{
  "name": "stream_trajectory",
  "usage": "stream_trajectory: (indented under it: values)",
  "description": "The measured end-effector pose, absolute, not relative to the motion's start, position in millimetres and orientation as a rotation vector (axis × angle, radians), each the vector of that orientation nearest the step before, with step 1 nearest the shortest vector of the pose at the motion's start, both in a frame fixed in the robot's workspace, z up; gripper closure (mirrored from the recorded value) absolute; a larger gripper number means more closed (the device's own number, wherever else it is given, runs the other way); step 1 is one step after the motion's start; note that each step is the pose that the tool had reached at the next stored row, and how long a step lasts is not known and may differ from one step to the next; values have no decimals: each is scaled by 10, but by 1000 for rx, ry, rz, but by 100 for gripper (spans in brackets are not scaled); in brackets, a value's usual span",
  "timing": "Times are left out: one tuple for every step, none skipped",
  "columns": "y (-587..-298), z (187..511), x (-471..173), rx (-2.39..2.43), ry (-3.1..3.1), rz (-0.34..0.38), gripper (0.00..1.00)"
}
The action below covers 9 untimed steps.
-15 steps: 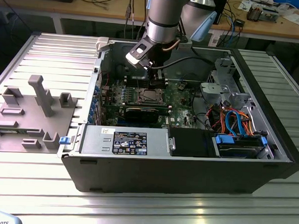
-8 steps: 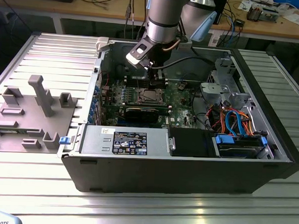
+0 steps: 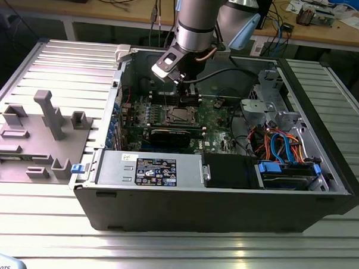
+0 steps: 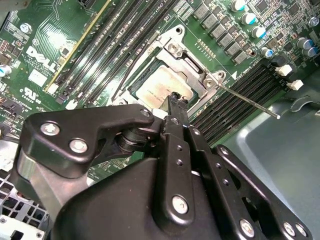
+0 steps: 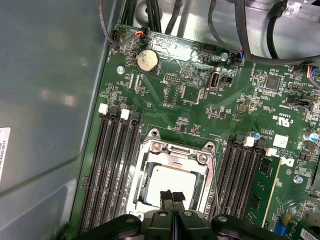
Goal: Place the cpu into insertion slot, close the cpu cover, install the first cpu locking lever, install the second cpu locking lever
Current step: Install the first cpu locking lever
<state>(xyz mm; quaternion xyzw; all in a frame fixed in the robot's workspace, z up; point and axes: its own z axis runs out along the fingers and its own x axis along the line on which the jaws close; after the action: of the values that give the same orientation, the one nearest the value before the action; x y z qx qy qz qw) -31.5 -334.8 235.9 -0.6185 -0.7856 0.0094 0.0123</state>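
The cpu (image 5: 170,184) lies flat in the insertion slot (image 5: 150,150) on the green motherboard, its silver-grey top (image 4: 162,85) showing through the window of the cpu cover (image 5: 177,159), which lies down over it. One thin metal locking lever (image 4: 250,102) stands free, sticking out from a corner of the socket over the memory slots. My gripper (image 5: 171,196) hangs just above the socket's edge with its two black fingertips pressed together and nothing between them. Seen in the exterior view, the gripper (image 3: 187,101) is inside the open computer case, right over the socket (image 3: 179,115).
Black memory slots (image 5: 107,165) flank the socket on both sides. A black card (image 3: 170,137), the power supply (image 3: 157,171), drive cage (image 3: 270,103) and coloured cables (image 3: 280,148) crowd the case. A grey fixture (image 3: 46,114) stands on the table at the exterior view's left.
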Motion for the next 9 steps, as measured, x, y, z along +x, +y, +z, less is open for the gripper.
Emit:
stream_trajectory:
  values:
    - [-3348,2359,-316,-1926,-2451,29,89]
    - [-3348,2359,-316,-1924,-2452,29,89]
    - [-3348,2359,-316,-1922,-2454,29,89]
    - [-3348,2359,-315,-1920,-2455,29,89]
    - [-3348,2359,-316,-1917,-2458,29,89]
    - [-3348,2359,-316,-1914,-2460,30,89]
    - [-3348,2359,-315,-1912,-2462,30,89]
    - [-3348,2359,-316,-1910,-2463,30,89]
    - [-3348,2359,-315,-1908,-2465,30,89]
